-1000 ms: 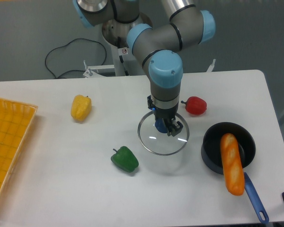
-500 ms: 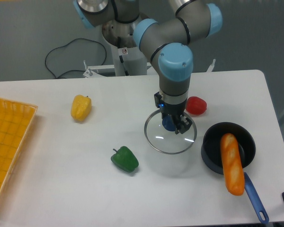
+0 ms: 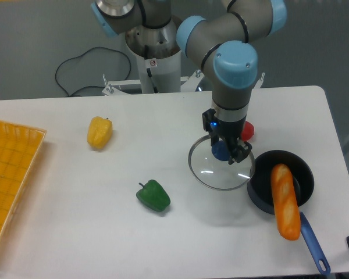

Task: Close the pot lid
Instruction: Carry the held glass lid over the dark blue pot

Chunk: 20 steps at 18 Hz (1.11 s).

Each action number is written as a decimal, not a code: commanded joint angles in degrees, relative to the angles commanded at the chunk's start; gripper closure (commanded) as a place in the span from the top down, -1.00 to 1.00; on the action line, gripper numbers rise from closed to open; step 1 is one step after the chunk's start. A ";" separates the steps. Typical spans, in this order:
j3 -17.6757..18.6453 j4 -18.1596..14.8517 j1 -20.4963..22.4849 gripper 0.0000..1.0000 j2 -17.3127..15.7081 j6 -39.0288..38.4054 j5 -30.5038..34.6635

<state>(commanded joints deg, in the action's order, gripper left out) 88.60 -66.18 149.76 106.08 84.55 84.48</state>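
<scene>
My tool [image 3: 227,152] clamped on the lid [image 3: 221,171] by its blue knob, lid's edge meeting the pot [image 3: 263,174], bread loaf [image 3: 284,201] inside

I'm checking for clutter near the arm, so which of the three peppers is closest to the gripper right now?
The red pepper, lying just behind the gripper and partly hidden by it. The green pepper and the yellow pepper sit well off toward the image's left.

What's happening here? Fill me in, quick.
The gripper is shut on the blue knob of the glass lid and carries it, lifted off the table, toward the pot. The lid's edge is just reaching the pot's rim. A bread loaf lies across the pot, sticking out over the rim.
</scene>
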 joint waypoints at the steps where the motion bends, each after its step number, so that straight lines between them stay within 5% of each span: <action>1: -0.70 0.18 0.78 -0.21 0.35 -0.09 -1.32; 20: -1.15 6.32 7.21 -0.20 5.27 6.41 -1.69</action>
<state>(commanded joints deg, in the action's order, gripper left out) 87.45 -59.86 156.97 111.35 90.96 82.79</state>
